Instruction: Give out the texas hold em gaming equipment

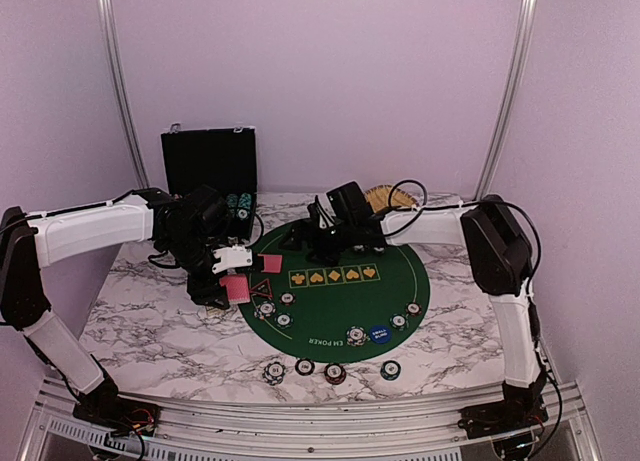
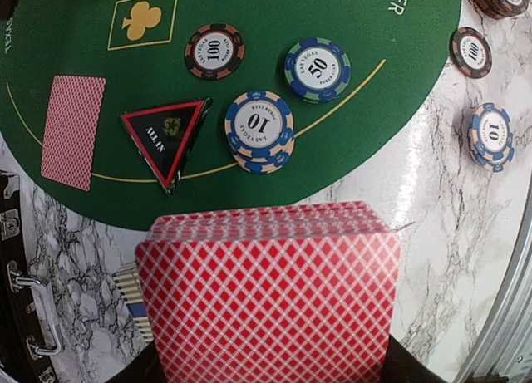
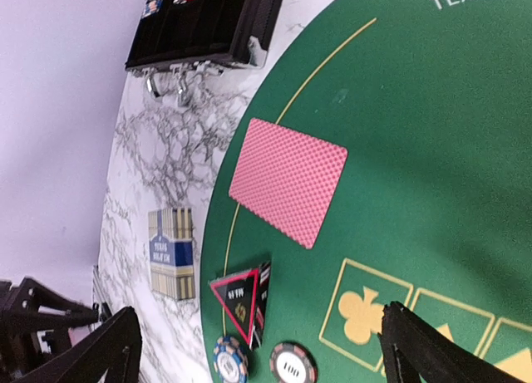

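On my overhead view the left gripper (image 1: 228, 284) sits left of centre, at the left rim of the green poker mat (image 1: 400, 266). It is clamped on the deck of red-backed cards (image 2: 270, 296), and from the left wrist camera that deck fills the lower middle of the frame, its cards slightly fanned along the top edge. Above the deck in that view I see the triangular ALL IN marker (image 2: 165, 138) lying over the mat's yellow line, a single card (image 2: 73, 132) face down to its left, and a stack of blue 10 chips (image 2: 259, 130) just beside its right corner. A 100 chip (image 2: 214, 51) and a 50 chip (image 2: 317, 69) lie further up the frame. The right gripper (image 1: 330, 243) hangs over the upper middle of the mat. On its wrist camera the fingers (image 3: 104, 354) stand wide apart at the bottom corners with nothing between them, and the single card lies flat on the felt at frame centre, apart from both. A blue striped card box (image 3: 171, 252) lies on the marble tabletop (image 1: 150, 331) at left, with the open black case (image 3: 208, 26) at upper left. Overhead, a blue disc button (image 1: 378, 333) sits near the mat's lower rim, and a row of four chips (image 1: 304, 366) rests on the marble below it.
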Controlling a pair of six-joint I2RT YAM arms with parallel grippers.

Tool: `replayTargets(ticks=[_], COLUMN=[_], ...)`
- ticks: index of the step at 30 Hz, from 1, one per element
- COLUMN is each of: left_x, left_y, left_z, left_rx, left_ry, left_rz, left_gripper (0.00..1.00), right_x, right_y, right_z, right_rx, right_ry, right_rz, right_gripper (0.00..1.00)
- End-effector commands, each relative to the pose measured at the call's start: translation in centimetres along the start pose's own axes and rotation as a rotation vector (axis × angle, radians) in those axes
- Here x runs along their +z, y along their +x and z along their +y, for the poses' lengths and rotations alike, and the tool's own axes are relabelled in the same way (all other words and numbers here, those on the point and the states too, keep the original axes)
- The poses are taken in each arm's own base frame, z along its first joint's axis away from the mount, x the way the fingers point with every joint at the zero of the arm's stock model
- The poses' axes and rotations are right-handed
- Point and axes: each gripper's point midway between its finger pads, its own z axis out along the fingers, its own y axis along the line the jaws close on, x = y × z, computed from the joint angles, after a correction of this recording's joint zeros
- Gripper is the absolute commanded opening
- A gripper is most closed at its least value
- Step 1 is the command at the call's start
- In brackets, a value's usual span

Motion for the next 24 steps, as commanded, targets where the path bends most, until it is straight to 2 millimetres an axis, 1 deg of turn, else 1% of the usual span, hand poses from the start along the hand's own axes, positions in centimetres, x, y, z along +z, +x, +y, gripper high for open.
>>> replayTargets(ticks=[1, 4, 7, 12, 14, 18, 24], left_x=[-0.7, -1.0, -1.1, -1.3, -1.4, -1.6, -1.9], left_y=[-0.4, -0.7, -1.0, -1.2, -1.2, -1.5, -1.6], left_z=[0.4, 0.5, 0.6, 0.7, 0.7, 0.8, 0.9], left_rx=[-0.012, -0.015, -0.018, -0.017, -0.018, -0.022, -0.023], left_ry=[-0.005, -0.009, -0.009, -0.014, -0.015, -0.017, -0.021], left_rz=[-0.011, -0.02, -0.031, -0.035, -0.036, -0.048, -0.054], left_gripper=[0.09, 0.09, 0.08, 0.08, 0.08, 0.08, 0.08], right_x=[-3.4, -4.6, -4.9, -4.1, -3.6, -2.5, -1.3], right_y=[-1.0, 0.6, 2.9, 6.8, 7.8, 9.1, 10.3], right_z=[2.9, 4.4, 6.3, 9.3, 10.3, 11.7, 12.5], right_rx=[-0.027, -0.01, -0.003, 0.03, 0.043, 0.064, 0.083], right_ry=[-0.09, -0.165, -0.248, -0.384, -0.435, -0.508, -0.55], right_rz=[-0.093, -0.089, -0.059, 0.012, 0.039, 0.076, 0.114], right_gripper=[0.99, 0.99, 0.99, 0.99, 0.99, 0.99, 0.99])
